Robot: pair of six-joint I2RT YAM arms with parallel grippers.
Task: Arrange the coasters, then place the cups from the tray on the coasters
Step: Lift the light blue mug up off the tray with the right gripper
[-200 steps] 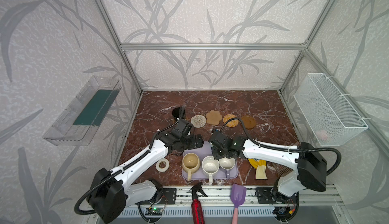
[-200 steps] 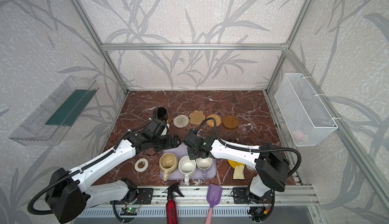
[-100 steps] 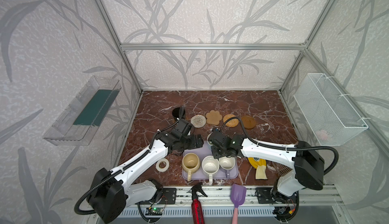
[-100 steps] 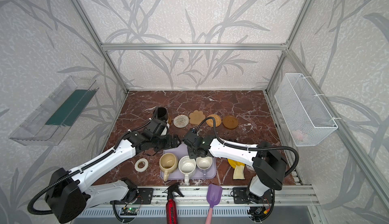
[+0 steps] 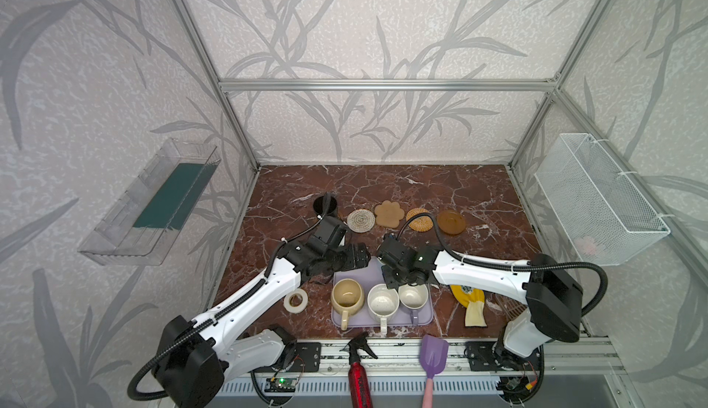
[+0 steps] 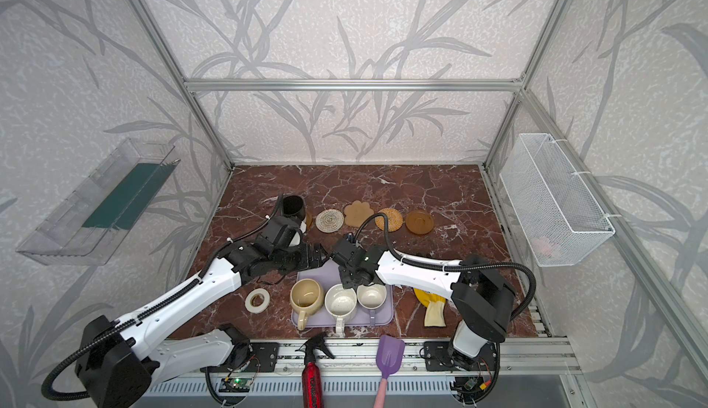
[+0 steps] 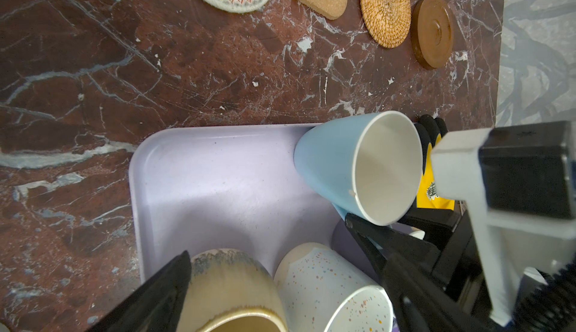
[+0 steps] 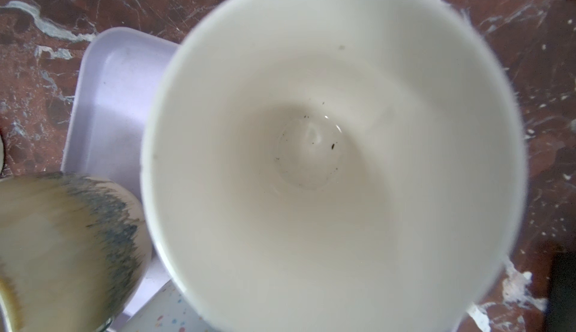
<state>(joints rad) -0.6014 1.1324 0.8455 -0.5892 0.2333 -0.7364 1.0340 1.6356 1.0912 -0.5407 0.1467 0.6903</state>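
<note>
- Left wrist view: blue cup (image 7: 330, 162) stands near the middle of the tray's far edge. White inside, empty.
- Right gripper (image 5: 400, 277) is at that cup's near side, fingers at its handle. Its fingers show in the left wrist view, but I cannot tell whether they have pinched it yet.
- Left gripper (image 7: 268, 237) is spread wide, holds nothing, and hangs over the tray's far left part.
- Beige cup (image 5: 346, 297), speckled cup (image 5: 383, 302) and lavender cup (image 5: 413, 295) line the tray's near half, handles toward its near edge.
- Black cup (image 5: 325, 206) already stands beyond the tray's far left corner. Four bare coasters (image 5: 389, 214) run in a row beyond the far edge.
- Step, my call: get the blue cup off the tray. I'd want a firm bite before lifting. Then straight up past the tray rim, cup level, minding the lavender cup just beside it and my left arm close by. Set it down centred on a bare coaster.
- Writing: round dark badge on the yellow thing (image 5: 465, 295) off the tray's right side, lettering too small to read. Red spray bottle (image 6: 312, 385) has dark print, also unreadable.
</note>
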